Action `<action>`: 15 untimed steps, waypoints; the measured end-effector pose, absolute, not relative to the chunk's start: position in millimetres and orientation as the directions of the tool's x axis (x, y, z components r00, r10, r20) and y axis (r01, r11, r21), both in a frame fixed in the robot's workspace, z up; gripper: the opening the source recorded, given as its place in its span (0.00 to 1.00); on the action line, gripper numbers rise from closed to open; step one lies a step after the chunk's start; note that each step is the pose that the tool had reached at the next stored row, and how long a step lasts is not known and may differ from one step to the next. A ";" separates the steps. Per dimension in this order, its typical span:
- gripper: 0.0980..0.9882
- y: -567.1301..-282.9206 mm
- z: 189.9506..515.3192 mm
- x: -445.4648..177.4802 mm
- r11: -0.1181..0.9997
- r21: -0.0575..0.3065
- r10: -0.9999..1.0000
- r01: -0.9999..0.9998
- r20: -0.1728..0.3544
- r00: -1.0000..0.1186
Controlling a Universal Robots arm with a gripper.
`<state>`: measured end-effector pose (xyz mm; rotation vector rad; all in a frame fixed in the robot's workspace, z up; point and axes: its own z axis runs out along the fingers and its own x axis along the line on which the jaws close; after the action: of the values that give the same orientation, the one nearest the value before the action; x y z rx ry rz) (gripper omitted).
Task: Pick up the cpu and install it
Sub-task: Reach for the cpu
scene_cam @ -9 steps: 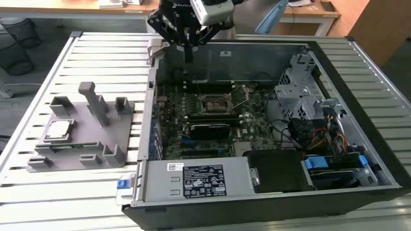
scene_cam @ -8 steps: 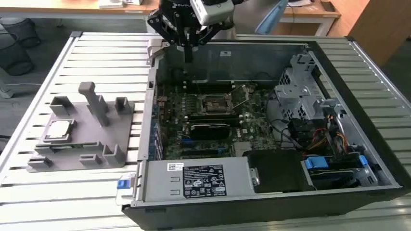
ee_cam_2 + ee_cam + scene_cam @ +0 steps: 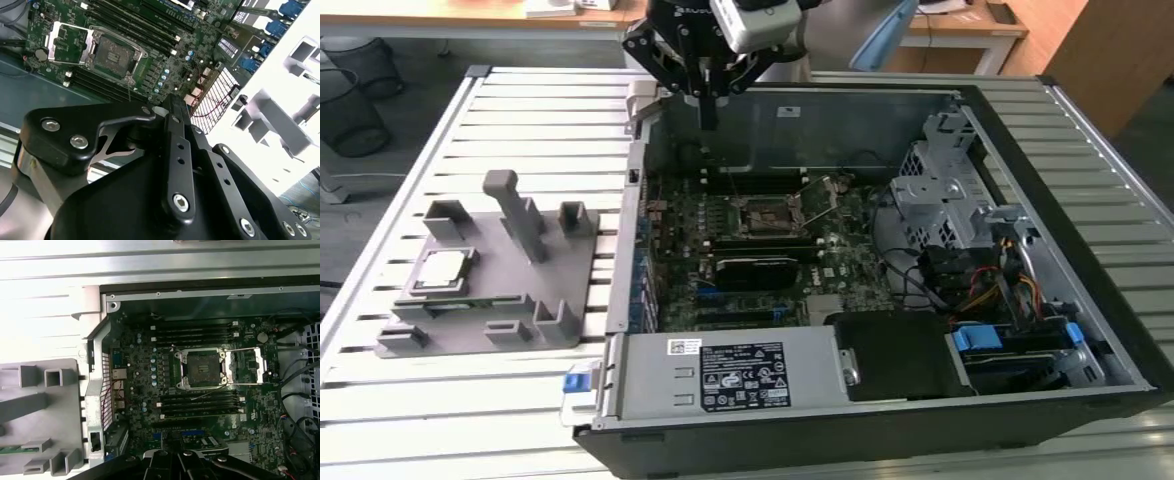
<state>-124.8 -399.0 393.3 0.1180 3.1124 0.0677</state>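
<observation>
The cpu (image 3: 443, 268), a small silver-topped square chip, lies flat on the grey fixture (image 3: 520, 300) at the exterior view's left, outside the computer case. My gripper (image 3: 708, 124) hangs over the case's far wall, well away from the cpu, its fingers shut with nothing between them. Its black linkage (image 3: 175, 165) sits close to the lens in the second wrist view. Mid-motherboard, the black socket (image 3: 761, 214) (image 3: 112, 52) (image 3: 201, 369) stands empty, and its metal load plate (image 3: 245, 365) is swung open beside it.
The open black case (image 3: 1067, 120) lies on a slatted metal table (image 3: 520, 130). Memory slots (image 3: 200, 402) flank the socket. A drive cage (image 3: 947, 190), loose cables (image 3: 987, 290) and the power supply (image 3: 734, 375) crowd the case. Upright posts (image 3: 520, 215) rise from the fixture beside the cpu.
</observation>
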 end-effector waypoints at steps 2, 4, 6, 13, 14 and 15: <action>0.01 -398.9 393.3 -126.6 0.996 0.044 0.076 0.075 -0.024 -0.997; 0.01 -398.9 393.3 -128.5 0.996 0.044 0.076 0.075 -0.024 -0.997; 0.01 -398.9 393.3 -132.4 0.996 0.044 0.076 0.075 -0.024 -0.997; 0.01 -399.0 393.1 -139.5 0.996 0.044 0.076 0.075 -0.024 -0.997; 0.01 -399.0 393.1 -140.6 0.996 0.044 0.076 0.075 -0.024 -0.997; 0.01 -398.9 393.1 -141.8 0.996 0.044 0.076 0.075 -0.024 -0.997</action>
<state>-141.8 -398.9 393.1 0.1180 3.1125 0.0676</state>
